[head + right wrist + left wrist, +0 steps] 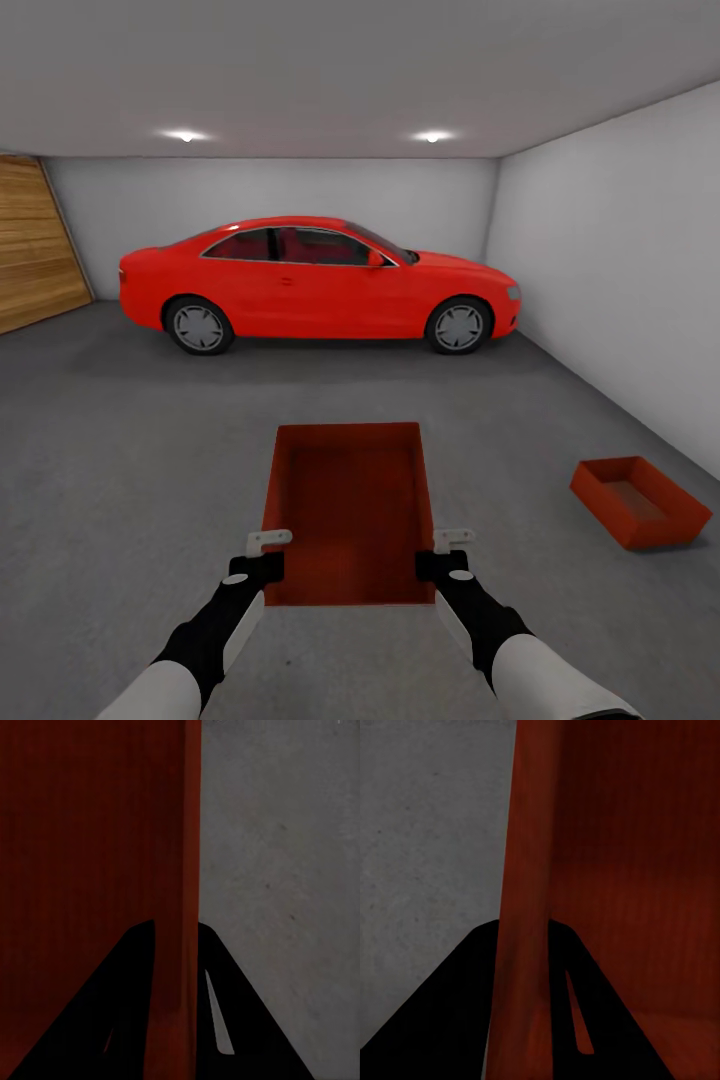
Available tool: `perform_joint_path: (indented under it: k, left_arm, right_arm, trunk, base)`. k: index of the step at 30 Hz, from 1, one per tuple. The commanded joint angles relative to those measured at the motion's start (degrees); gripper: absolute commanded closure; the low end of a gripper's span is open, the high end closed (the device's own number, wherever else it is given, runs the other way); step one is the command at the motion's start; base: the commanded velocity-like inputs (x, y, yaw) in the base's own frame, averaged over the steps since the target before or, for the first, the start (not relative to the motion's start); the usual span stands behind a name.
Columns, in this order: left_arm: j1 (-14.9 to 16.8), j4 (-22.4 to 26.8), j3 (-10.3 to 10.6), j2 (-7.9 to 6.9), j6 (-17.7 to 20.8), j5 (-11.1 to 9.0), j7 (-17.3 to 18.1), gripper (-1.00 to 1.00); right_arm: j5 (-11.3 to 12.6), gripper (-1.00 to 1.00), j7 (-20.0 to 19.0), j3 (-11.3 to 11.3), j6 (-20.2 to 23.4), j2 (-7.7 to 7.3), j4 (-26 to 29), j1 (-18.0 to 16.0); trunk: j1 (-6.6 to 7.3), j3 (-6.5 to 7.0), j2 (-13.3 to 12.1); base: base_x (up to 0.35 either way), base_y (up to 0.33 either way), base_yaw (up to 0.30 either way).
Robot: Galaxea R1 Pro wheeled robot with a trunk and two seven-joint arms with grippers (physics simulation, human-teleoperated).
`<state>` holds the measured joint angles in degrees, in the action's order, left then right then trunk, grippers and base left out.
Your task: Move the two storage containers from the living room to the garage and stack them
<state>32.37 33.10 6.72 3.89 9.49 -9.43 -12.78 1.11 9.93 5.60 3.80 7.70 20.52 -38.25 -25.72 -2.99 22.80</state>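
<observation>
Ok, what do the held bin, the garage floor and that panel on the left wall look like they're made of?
Held storage container: probably rigid plastic, matte orange-red, thin straight walls with fine ribbing in the wrist views. Garage floor: looks like concrete, dark grey, rough and speckled. Left wall panel: wood-look horizontal planks with visible grain, though a render leaves the real material open.

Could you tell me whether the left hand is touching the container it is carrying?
Touching. In the left wrist view, the left hand has a finger on each side of the held container's side wall, no gap visible.
</observation>
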Motion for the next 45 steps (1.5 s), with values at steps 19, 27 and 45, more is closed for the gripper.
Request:
perform_joint_path:
  k: [19,27,45]
  left_arm:
    - [0.06,1.35,-1.14,-0.02,-2.36,-2.27,-0.76,1.0]
    - [0.06,1.35,-1.15,-0.11,-2.36,-2.26,-0.76,1.0]
    - [0.06,1.32,-1.12,-0.03,-2.33,-2.26,-0.76,1.0]
  right_arm:
    - [-0.22,1.0,0.71,-0.86,0.42,-0.05,0.04,-0.02]
    - [-0.23,1.0,0.68,-0.86,0.42,-0.05,0.04,0.0]
    - [-0.16,1.0,0.67,-0.86,0.48,-0.05,0.04,-0.02]
  trunk:
    - [-0.07,-0.13,0.13]
    - [-0.07,-0.13,0.13]
    - [-0.07,-0.13,0.13]
  base:
    - [0.32,0.083,0.0]
    - [0.32,0.083,0.0]
    - [0.32,0.083,0.0]
